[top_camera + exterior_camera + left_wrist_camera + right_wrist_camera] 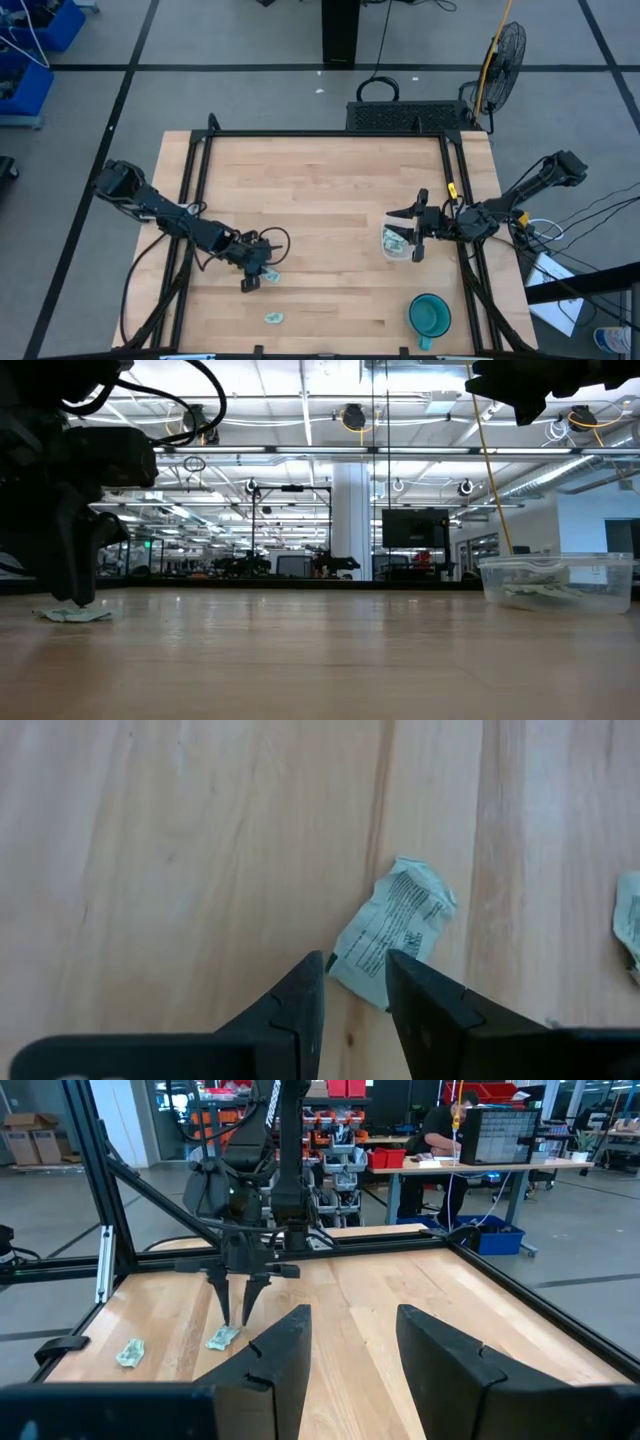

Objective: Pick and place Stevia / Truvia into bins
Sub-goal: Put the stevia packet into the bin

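A pale green and white packet point(395, 925) lies flat on the wood. My left gripper point(355, 975) points down at it, open by a narrow gap, with the packet's near corner between the fingertips. In the high view this gripper point(252, 280) is near the table's front left, beside that packet point(270, 276). A second packet point(273, 318) lies nearer the front edge. The clear bin point(393, 241) stands right of centre with several packets inside. My right gripper point(417, 238) hovers open at the bin's right side, above its rim. My left gripper comes at the packet from above, and its fingertips point(400, 975) stand either side of the packet's near corner point(350, 965). The packet stays flat on the table. I cannot tell whether the fingers touch it.
A round teal cup point(430, 315) stands near the front right corner. A black frame point(320, 133) runs along the table's far edge and sides. Bare wood lies between the two grippers. In the low view the bin point(557, 580) stands at the right.
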`<state>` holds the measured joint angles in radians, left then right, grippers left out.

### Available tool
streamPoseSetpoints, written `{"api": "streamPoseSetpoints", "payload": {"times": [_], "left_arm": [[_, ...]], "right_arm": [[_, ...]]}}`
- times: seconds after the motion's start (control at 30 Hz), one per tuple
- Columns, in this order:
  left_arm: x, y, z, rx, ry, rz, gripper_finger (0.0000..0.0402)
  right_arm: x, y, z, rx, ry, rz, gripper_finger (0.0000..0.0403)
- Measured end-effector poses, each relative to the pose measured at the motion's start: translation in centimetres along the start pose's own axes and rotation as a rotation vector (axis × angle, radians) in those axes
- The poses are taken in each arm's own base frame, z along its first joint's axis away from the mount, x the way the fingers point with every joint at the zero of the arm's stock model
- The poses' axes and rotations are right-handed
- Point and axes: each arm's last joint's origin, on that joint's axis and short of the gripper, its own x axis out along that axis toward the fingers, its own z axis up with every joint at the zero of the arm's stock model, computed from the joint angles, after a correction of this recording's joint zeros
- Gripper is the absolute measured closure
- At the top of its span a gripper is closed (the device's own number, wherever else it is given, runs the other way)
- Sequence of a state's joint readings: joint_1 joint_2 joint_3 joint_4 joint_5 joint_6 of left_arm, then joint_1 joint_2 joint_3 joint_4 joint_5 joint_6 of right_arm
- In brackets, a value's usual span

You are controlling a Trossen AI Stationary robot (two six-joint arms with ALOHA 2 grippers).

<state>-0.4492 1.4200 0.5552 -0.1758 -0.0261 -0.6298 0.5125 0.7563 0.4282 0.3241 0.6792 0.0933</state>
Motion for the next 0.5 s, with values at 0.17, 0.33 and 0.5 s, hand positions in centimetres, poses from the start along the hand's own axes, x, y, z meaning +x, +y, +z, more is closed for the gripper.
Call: {"api": "streamPoseSetpoints", "payload": {"times": [0.17, 0.33, 0.5], "left_arm": [[0.2, 0.1, -0.1, 0.000, 0.009, 0.011, 0.0293], [0.9, 0.2, -0.2, -0.004, 0.033, 0.033, 0.0334], [1.4, 0.3, -0.3, 0.008, 0.044, 0.043, 0.0380]], "right_arm": [[0.0, 0.0, 0.0, 0.000, 0.000, 0.000, 0.0261], [0.0, 0.0, 0.0, 0.000, 0.000, 0.000, 0.0261], [0.0, 0.0, 0.0, 0.003, -0.003, 0.000, 0.0261]]}}
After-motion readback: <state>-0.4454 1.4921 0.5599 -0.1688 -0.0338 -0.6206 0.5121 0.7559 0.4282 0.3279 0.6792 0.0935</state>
